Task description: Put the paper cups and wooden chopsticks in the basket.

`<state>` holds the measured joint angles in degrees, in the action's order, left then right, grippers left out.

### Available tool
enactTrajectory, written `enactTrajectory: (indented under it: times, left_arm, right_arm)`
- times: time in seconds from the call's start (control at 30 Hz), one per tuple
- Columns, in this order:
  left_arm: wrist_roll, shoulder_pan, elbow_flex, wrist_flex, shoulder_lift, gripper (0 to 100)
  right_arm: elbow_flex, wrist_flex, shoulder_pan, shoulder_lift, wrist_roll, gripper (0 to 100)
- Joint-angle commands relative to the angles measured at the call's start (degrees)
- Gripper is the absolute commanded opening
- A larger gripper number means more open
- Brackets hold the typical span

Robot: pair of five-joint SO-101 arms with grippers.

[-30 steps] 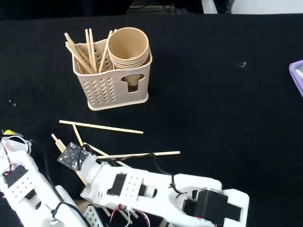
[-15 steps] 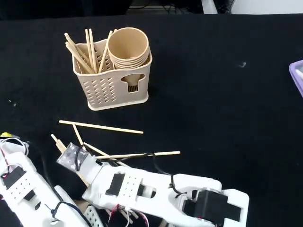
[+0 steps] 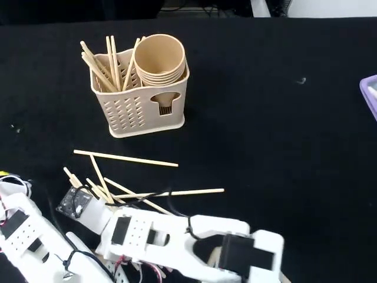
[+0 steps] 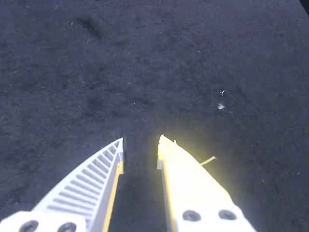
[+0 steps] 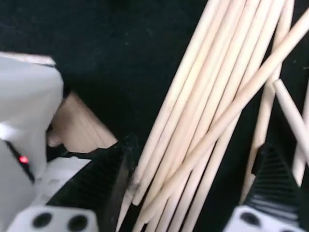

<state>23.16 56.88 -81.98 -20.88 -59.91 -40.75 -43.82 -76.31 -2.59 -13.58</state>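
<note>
Black table [image 3: 283, 147], right gripper [image 5: 193, 154] shifted left — spread over chopsticks [image 5: 217, 96], left gripper [image 4: 141, 140] parted

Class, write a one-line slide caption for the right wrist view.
Open right gripper straddles a bundle of wooden chopsticks on the black table.

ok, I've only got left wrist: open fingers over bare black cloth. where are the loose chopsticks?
Observer: Several chopsticks lie on the table, nearer the arms than the basket.
Operator: right arm on them?
Observer: Yes. The right gripper has its fingers open on either side of a bundle of them.
Operator: cups in?
Observer: A stack of cups stands in the basket, beside more chopsticks leaning upright.
</note>
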Motion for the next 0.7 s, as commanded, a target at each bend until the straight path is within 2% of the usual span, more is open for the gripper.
enactTrajectory:
  times: [0.0,0.1,0.23,0.3,0.5,0.67]
  left_arm:
    - [0.4,0.7,4.1,0.0,-0.6,12]
    - [0.4,0.7,4.1,0.0,-0.6,12]
    - [0.4,0.7,4.1,0.0,-0.6,12]
    - [0.4,0.6,4.1,0.1,-0.6,13]
    - [0.4,0.3,4.1,0.2,-0.6,13]
    - [0.4,0.3,4.1,0.2,-0.6,13]
  right_arm:
    - [1.5,-4.6,1.9,-0.7,3.3,34.3]
    - [0.9,-5.2,3.5,-0.3,6.3,24.9]
    - [-1.4,-5.4,8.8,1.0,6.6,6.6]
    - [-2.4,-5.4,11.4,2.2,8.2,0.7]
    - [-5.4,-8.4,19.1,7.2,18.0,0.9]
    - [-7.6,-9.8,26.1,11.9,32.2,1.1]
